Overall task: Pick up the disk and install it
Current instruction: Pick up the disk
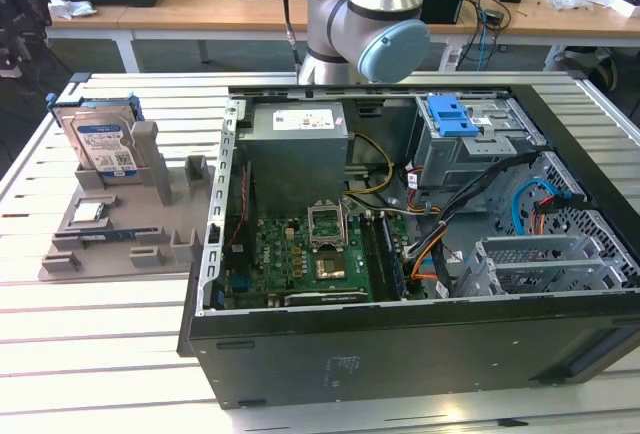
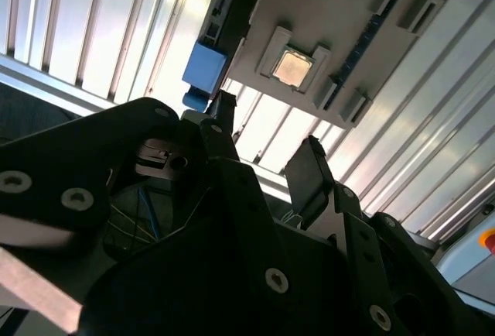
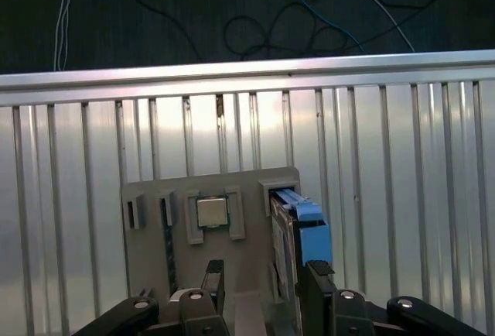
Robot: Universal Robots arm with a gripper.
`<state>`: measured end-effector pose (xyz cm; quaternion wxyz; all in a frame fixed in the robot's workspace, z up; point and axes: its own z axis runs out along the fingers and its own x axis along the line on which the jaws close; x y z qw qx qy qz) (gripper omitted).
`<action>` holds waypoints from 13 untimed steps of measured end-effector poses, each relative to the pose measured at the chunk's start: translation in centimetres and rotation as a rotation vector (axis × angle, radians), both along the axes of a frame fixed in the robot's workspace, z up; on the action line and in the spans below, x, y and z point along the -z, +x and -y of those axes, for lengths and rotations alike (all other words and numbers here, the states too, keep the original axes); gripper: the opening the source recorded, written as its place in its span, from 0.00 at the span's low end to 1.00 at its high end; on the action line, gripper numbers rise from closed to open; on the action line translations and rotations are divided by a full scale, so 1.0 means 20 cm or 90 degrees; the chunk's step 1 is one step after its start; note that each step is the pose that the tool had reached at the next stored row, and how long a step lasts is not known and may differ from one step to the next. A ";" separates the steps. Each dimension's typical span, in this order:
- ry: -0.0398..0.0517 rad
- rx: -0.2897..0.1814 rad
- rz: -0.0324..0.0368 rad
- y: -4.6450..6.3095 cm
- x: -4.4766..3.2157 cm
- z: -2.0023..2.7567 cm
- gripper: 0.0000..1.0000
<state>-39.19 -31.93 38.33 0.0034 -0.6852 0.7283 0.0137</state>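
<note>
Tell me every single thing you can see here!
Disk: one, silver with blue frame, standing in the holder.
Holder: one, grey, on the table, exterior view's left.
Chip: one, silver square, flat in the holder.
Computer case: one, black, open, mid-table.
Circuit board: one, green, inside the case.
Clip: one, light blue, inside the case, far side.
Table: one, silvery slats, under everything.
Robot arm: one, grey with pale-blue caps, behind the case.
Gripper: one, black, open and empty, facing the holder.
</note>
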 end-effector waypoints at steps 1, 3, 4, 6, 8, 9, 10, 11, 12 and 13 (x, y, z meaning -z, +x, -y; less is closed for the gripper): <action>0.0000 0.000 -0.0001 0.00 0.002 0.000 0.54; 0.0000 0.000 -0.0001 0.00 0.011 -0.003 0.54; 0.0000 0.000 0.0000 0.00 0.015 -0.003 0.54; 0.0000 0.000 0.0000 0.00 0.020 -0.004 0.54; 0.0000 0.000 -0.0001 0.00 0.027 -0.006 0.54; 0.0000 0.000 -0.0001 0.00 0.030 -0.007 0.54; 0.0000 0.000 0.0000 0.00 0.034 -0.009 0.54; 0.0000 0.000 0.0000 0.00 0.037 -0.010 0.54; 0.0000 0.000 0.0000 0.00 0.042 -0.013 0.54; 0.0000 0.000 0.0000 0.00 0.046 -0.015 0.54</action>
